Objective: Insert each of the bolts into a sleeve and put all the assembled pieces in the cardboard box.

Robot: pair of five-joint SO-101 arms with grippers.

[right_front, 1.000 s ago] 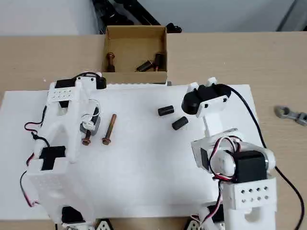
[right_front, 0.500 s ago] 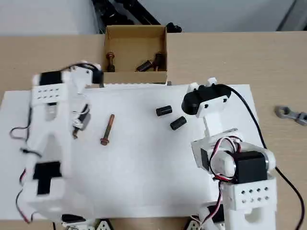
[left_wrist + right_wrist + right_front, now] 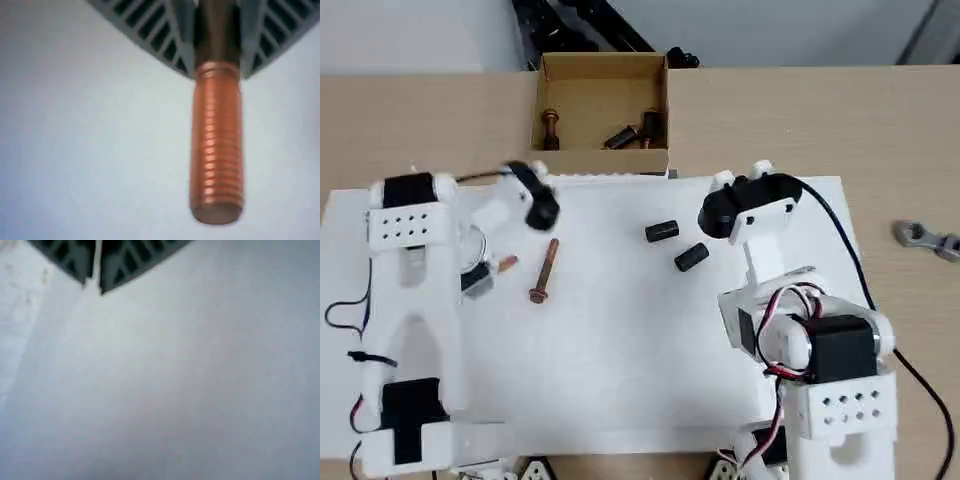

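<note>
My left gripper [image 3: 215,30] is shut on a copper bolt [image 3: 216,150], whose threaded end sticks out past the grey fingers [image 3: 145,25]. From above, this held bolt [image 3: 506,263] hangs over the left side of the white board [image 3: 620,350]. A second bolt [image 3: 545,270] lies loose on the board just to its right. Two black sleeves [image 3: 663,231] [image 3: 692,256] lie near the board's middle. My right gripper [image 3: 92,284] is shut on nothing, close above the white surface, just right of the sleeves. The cardboard box [image 3: 603,155] behind the board holds several assembled pieces.
A metal wrench [image 3: 925,237] lies on the wooden table [image 3: 880,120] at the far right. The right arm reaches over the board's front right corner. Cables trail along the left arm.
The left arm has lifted one bolt from beside the other, turning it so the tip points right. The right arm has kept still.
</note>
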